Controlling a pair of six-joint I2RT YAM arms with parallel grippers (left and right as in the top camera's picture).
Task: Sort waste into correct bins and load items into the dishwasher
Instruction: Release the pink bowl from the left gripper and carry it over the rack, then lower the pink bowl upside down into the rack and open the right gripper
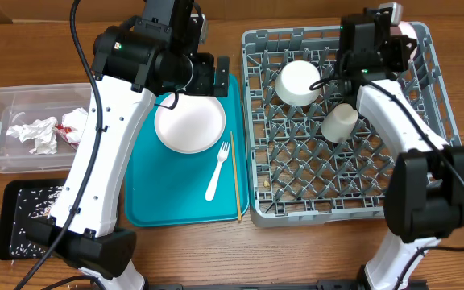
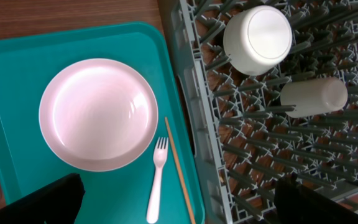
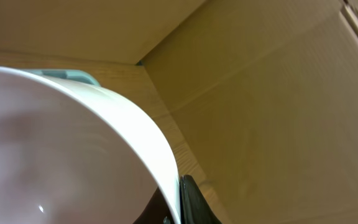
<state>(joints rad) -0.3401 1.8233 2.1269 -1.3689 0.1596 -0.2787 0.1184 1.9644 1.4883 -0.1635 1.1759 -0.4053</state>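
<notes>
Now loading dishes: right fingers (image 3: pixel 190 200) are gripping the pink bowl (image 3: pixel 73 137) by its rim over the rack (image 1: pixel 296 201), far corner. Left fingers (image 2: pixel 45 200) are hovering wide near the plate (image 2: pixel 98 115). Next, probably: lowering the bowl between pegs.

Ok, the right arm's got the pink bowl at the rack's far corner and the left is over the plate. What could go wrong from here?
1. The right claw seems to pinch only the rim of the pink bowl; it may slip or tip when set onto the pegs of the rack.
2. The fork and chopstick lie close beside the pink plate; the open left claw could knock them while reaching for it.
</notes>
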